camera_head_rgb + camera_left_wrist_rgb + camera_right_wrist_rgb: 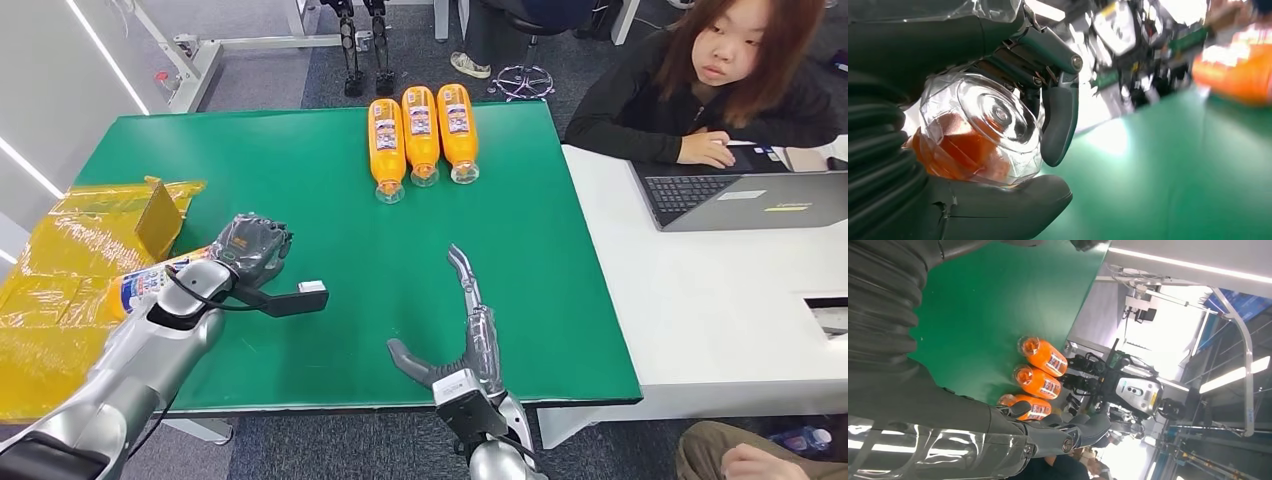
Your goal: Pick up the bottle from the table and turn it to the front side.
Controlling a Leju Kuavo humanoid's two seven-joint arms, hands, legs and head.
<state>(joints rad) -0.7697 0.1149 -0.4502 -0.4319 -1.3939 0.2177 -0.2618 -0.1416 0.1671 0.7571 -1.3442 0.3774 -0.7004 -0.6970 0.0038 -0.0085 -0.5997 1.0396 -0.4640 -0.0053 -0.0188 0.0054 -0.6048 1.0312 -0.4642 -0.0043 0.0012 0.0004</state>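
The left robot hand grasps the bottle near the worktop's left edge, its long axis running back along the forearm toward that edge. The right robot hand hovers released near the front edge. The gripped bottle's label is mostly hidden; 3 bottles line the far edge.

Three orange bottles (white-and-blue labels) lie on the green table at the far edge.
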